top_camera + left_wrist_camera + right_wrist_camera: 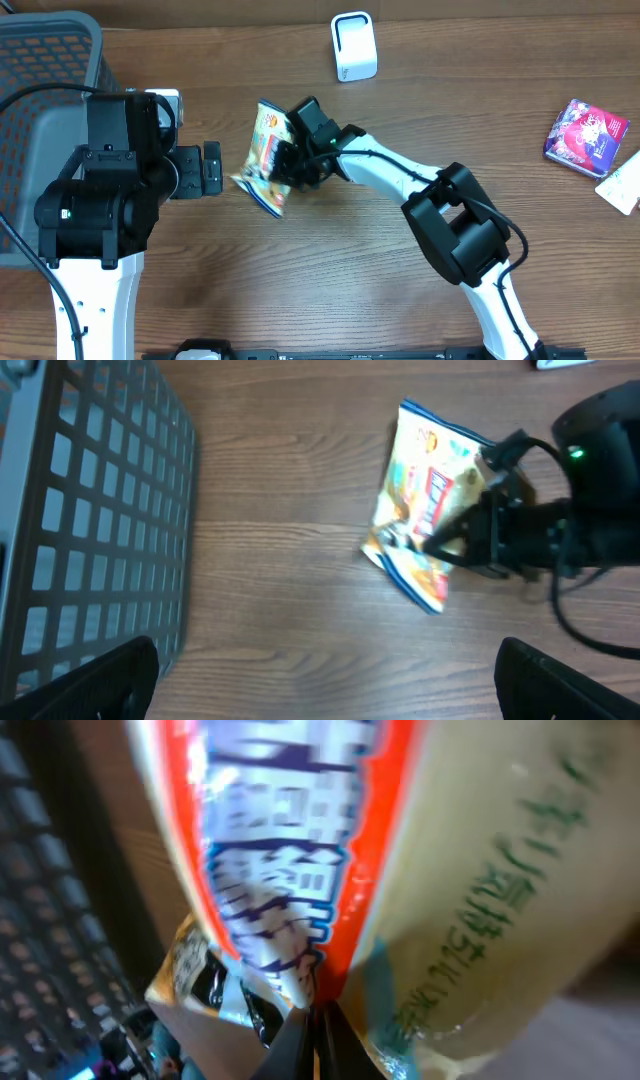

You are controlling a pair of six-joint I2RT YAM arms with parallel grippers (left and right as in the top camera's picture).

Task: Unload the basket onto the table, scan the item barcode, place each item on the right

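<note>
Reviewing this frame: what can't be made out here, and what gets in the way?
- Barcode on the snack bag: not readable. The bag is too small in the overhead and left wrist views, and too close and blurred in the right wrist view.
- White item: cut off by the right edge of the overhead view.
- Basket interior: partly covered by the left arm in the overhead view, and cut off by the frame edge.

The snack packet point(265, 158) sits mid-table point(330, 290), pinched at its right side by the right gripper point(284, 166). The left gripper point(212, 168) is just left of it, not touching. A mesh basket point(50, 60) stands far left. A scanner point(354, 46) stands behind, and a small pouch point(586, 136) lies well to the right.
</note>
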